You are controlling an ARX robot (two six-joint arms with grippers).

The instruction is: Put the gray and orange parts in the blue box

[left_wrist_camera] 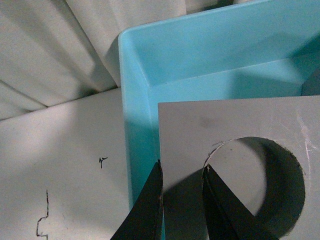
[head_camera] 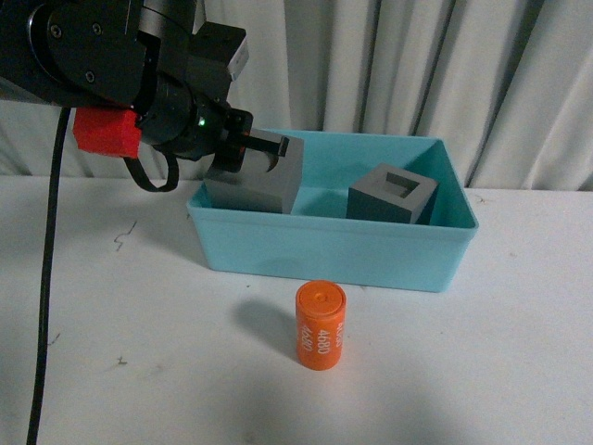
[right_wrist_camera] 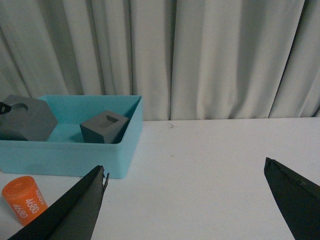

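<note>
The blue box (head_camera: 334, 250) is sitting toward the far edge of the table (head_camera: 519, 371), close to the curtain (head_camera: 417, 65). It is holding two items. The gray cube with the square recess (head_camera: 392, 195) is resting in the box's right half, recess facing up. The gray cube with the round recess (head_camera: 269, 181) is sitting tilted at the box's left end; whether it is touching the floor of the box cannot be told.

The left gripper (head_camera: 264, 153) is clamping this cube. Its fingers (left_wrist_camera: 150, 205) are pinching the thin wall between the round recess and the cube's side, one finger inside the recess and one outside.

The orange cylinder (head_camera: 321, 326) is standing upright on the table, outside the box and just in front of its near wall, with open table all around it. White digits "4680" are showing on its side.

The right gripper (right_wrist_camera: 185, 165) is hanging over bare table, spread wide and holding nothing.
</note>
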